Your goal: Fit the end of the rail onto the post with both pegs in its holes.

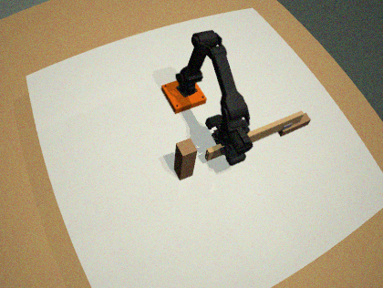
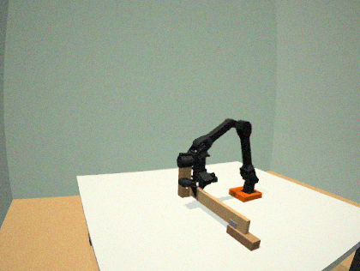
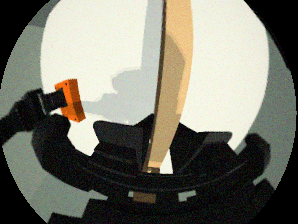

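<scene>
Brown and upright, the post [image 1: 184, 160] is separated by a gap from the rail's near end. Nearby, the long rail [image 1: 274, 128] [image 2: 223, 208] [image 3: 175, 65] is clamped in the partly closed gripper [image 1: 229, 148] [image 2: 195, 189] [image 3: 158, 116], apparently raised; its far end is borne by the footboard block [image 1: 296, 127] [image 2: 243, 237].

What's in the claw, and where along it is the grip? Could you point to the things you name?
The long bed rail [image 1: 274, 128] [image 2: 220, 207] [image 3: 177, 60]: the claw [image 1: 228, 152] [image 2: 195, 189] [image 3: 158, 116] is shut on it near the end facing the post [image 1: 184, 161] [image 2: 184, 176], short of the tip.
</scene>
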Controlling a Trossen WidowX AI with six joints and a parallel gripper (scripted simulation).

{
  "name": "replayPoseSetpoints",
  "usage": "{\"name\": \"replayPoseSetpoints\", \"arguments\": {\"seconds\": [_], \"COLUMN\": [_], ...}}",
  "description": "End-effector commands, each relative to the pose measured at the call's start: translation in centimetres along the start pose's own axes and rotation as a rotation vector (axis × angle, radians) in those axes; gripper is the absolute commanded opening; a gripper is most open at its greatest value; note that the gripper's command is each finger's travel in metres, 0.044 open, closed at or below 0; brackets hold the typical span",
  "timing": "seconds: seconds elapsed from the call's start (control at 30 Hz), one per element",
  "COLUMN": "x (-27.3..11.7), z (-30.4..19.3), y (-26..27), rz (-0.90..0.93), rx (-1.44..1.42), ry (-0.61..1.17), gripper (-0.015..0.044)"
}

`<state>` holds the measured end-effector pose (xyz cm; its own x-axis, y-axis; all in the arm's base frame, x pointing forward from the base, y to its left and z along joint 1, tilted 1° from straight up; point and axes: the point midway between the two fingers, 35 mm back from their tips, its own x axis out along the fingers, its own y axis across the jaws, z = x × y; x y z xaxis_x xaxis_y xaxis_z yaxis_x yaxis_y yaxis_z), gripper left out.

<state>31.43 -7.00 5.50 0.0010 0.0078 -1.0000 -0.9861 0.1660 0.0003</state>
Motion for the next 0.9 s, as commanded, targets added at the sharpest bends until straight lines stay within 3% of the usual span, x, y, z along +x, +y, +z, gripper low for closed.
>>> {"name": "replayPoseSetpoints", "arguments": {"seconds": [0.0,0.87], "x": [-0.16,-0.07], "z": [0.02,0.02], "y": [0.03,0.22], "rz": [-0.003,-0.003], "rx": [0.003,0.003], "ry": [-0.001,-0.001], "gripper": [0.0,0.0]}}
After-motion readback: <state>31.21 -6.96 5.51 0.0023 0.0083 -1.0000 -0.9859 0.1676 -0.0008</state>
